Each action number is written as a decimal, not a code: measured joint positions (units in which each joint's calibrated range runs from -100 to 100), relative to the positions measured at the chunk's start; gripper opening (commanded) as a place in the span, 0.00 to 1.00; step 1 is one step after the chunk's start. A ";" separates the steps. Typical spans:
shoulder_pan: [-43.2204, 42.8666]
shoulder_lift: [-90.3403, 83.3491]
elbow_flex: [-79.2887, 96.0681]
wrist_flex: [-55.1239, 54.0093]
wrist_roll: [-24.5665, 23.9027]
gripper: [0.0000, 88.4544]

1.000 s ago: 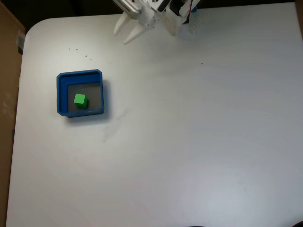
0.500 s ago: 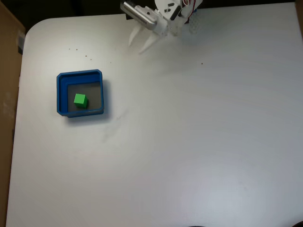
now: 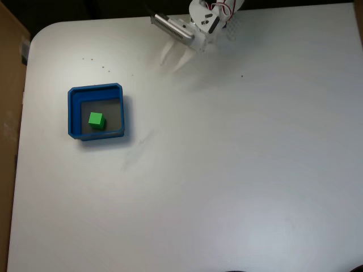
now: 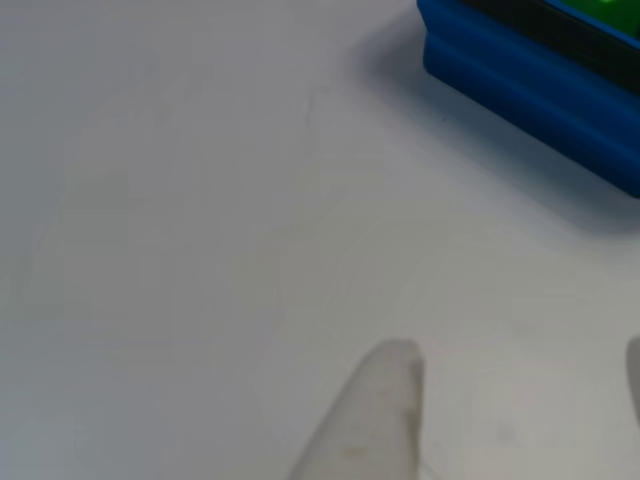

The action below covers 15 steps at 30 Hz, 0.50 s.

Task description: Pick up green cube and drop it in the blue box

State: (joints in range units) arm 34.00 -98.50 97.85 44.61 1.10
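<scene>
Fixed view, far left: a brown panel (image 3: 8, 113) runs down the frame edge beside the white worktop (image 3: 227, 170). Mid-left sits the box (image 3: 72, 110), blue walls, grey floor, clipped corners. The cube (image 3: 96, 120) lies inside the box on the floor, nearer the left wall, resting flat, touching nothing but the floor as far as can be told. A few dark specks mark the worktop above the box.

Top centre: the arm (image 3: 207, 17), white w/ red wires at its base, leans in from the upper edge. The pincer (image 3: 173, 58) points down-left, blurred; its two white fingers stand spread apart w/ a clear gap, holding nothing. It is well apart from the box, up and to the right of it.

Other view: bare worktop (image 4: 180, 200) over the left and centre. One pale finger (image 4: 375, 420) rises from the bottom edge, blurred. Upper right: a corner of the box (image 4: 520, 80), w/ a sliver of the cube (image 4: 605, 8) at the top edge inside it.
</scene>
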 measured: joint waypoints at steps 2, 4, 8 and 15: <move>-1.28 0.08 1.61 -2.39 -0.05 0.19; -2.63 0.00 1.79 -4.04 0.10 0.19; -6.83 0.00 1.79 -4.95 -0.05 0.19; -17.50 0.00 1.79 -4.95 -0.05 0.19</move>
State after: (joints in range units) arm 16.50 -98.50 99.64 39.66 1.05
